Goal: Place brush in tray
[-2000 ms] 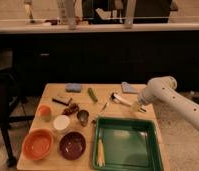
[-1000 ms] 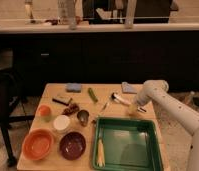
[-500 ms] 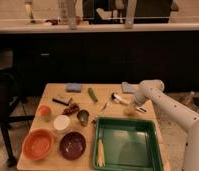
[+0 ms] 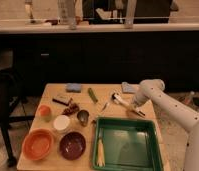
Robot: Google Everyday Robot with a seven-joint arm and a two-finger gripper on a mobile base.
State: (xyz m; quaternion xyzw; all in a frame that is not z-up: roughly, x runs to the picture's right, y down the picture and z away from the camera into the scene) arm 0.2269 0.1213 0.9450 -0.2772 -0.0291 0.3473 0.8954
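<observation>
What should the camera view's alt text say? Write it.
The robot's gripper is at the white-handled brush on a wooden table, just behind the green tray, which holds a pale yellow stick. An orange bowl and a maroon bowl sit beside the tray.

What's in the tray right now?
The tray holds only a pale stick by its left wall. The brush lies outside, behind it, by the gripper. Nothing covers the tray floor.

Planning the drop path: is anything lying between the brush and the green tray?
Nothing visible does. The brush lies just beyond the far rim of the green tray, with nothing in the gap. The end effector is right at the brush's handle.
</observation>
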